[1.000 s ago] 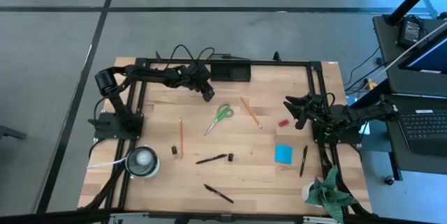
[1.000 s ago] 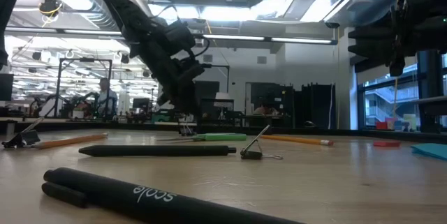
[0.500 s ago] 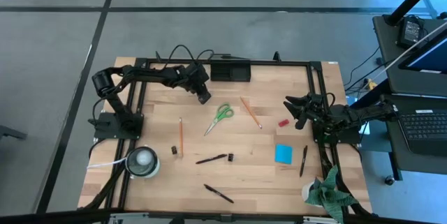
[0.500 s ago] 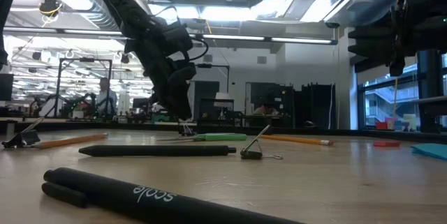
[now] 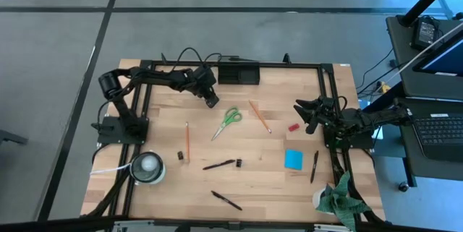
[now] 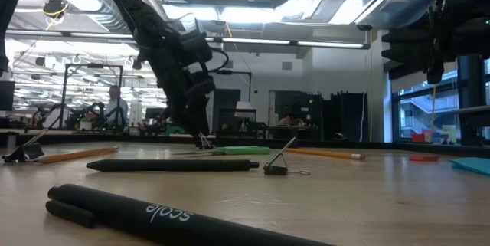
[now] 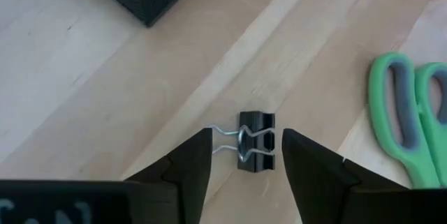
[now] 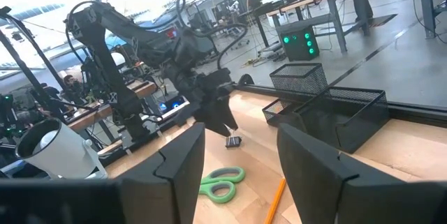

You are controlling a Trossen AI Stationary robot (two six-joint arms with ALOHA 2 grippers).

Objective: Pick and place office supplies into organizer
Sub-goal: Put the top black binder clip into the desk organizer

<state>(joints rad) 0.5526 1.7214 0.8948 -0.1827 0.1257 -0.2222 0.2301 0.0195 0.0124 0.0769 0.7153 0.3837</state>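
Note:
My left gripper (image 5: 211, 101) is open and low over the table, near the far edge. In the left wrist view (image 7: 246, 139) its two fingers stand on either side of a small black binder clip (image 7: 257, 151) that lies flat on the wood. The green-handled scissors (image 5: 228, 120) lie just to the right of it. The black organizer (image 5: 239, 73) stands at the far edge. My right gripper (image 5: 300, 110) is open and empty, held above the table's right side near the small red piece (image 5: 294, 126).
Two pencils (image 5: 187, 142) (image 5: 260, 116), three black pens (image 5: 218, 165) (image 5: 226, 200) (image 5: 314, 167), the blue note pad (image 5: 294, 159) and two more clips (image 5: 180, 155) (image 5: 239, 162) lie on the table. A white roll (image 5: 147, 167) stands near left, a green cloth (image 5: 340, 196) near right.
My left gripper has gone a little toward the table's left edge and down, closer to the tabletop.

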